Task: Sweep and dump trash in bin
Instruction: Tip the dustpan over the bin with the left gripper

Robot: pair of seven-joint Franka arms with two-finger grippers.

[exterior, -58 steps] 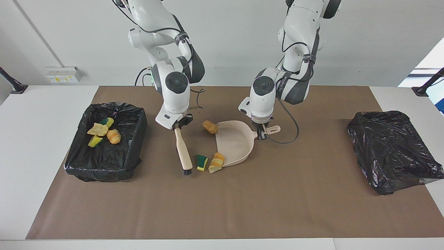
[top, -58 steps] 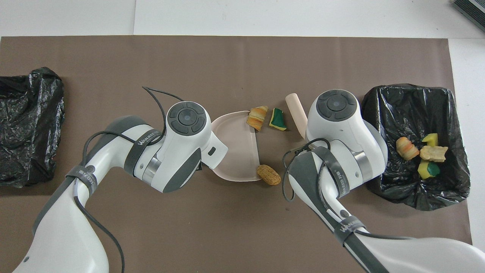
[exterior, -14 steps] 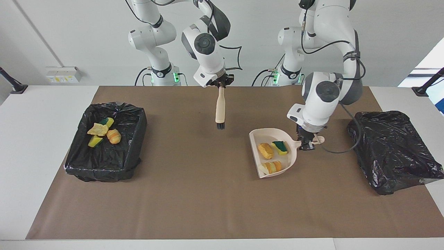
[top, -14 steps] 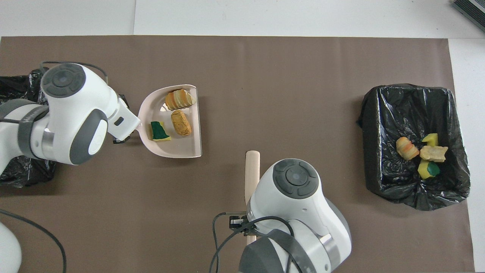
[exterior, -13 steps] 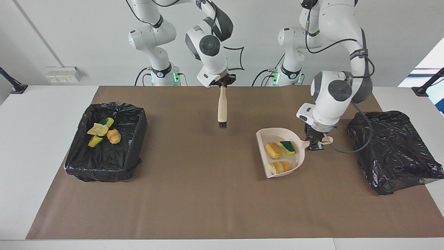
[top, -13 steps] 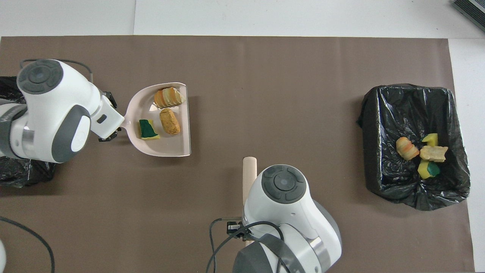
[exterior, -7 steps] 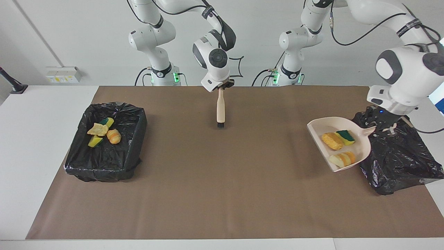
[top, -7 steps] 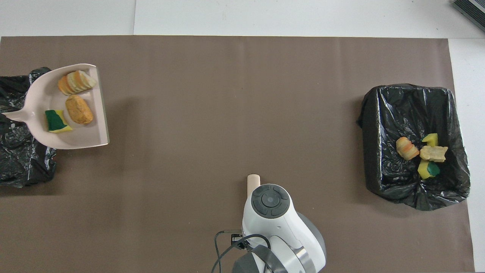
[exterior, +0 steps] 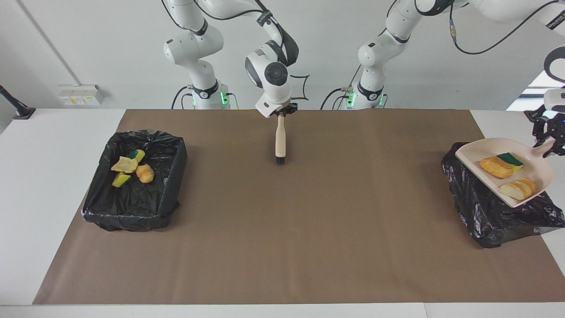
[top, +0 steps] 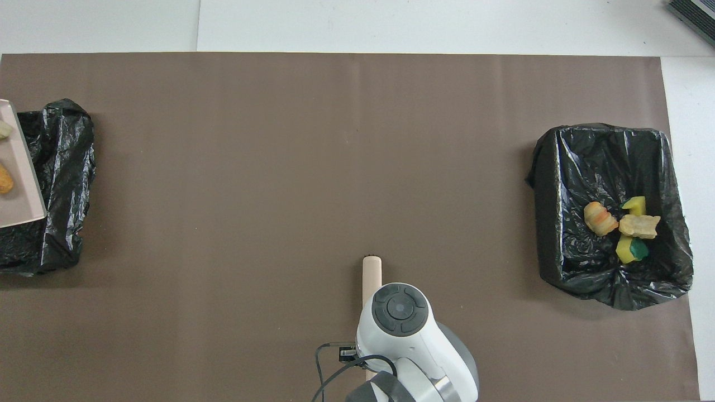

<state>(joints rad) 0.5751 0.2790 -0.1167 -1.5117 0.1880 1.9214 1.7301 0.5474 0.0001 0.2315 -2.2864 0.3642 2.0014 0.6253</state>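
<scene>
My left gripper (exterior: 548, 142) is shut on the handle of a beige dustpan (exterior: 537, 171), held raised over the black-bag bin (exterior: 494, 207) at the left arm's end of the table. Three pieces of trash lie in the pan: a tan lump (exterior: 496, 167), a green-backed sponge bit (exterior: 510, 159) and an orange-striped bread piece (exterior: 518, 189). In the overhead view only the pan's edge (top: 19, 195) shows at the frame border. My right gripper (exterior: 280, 114) is shut on a wooden-handled brush (exterior: 279, 137) that hangs bristles-down over the mat near the robots.
A second black-lined bin (exterior: 132, 203) sits at the right arm's end, also seen from overhead (top: 564, 167), with several yellow, green and orange scraps (exterior: 130, 167) inside. A brown mat (exterior: 282, 229) covers the table between the bins.
My left arm has carried the loaded dustpan up and sideways from above the mat to over the bin at its own end. The right arm has drawn the brush far back toward the robots.
</scene>
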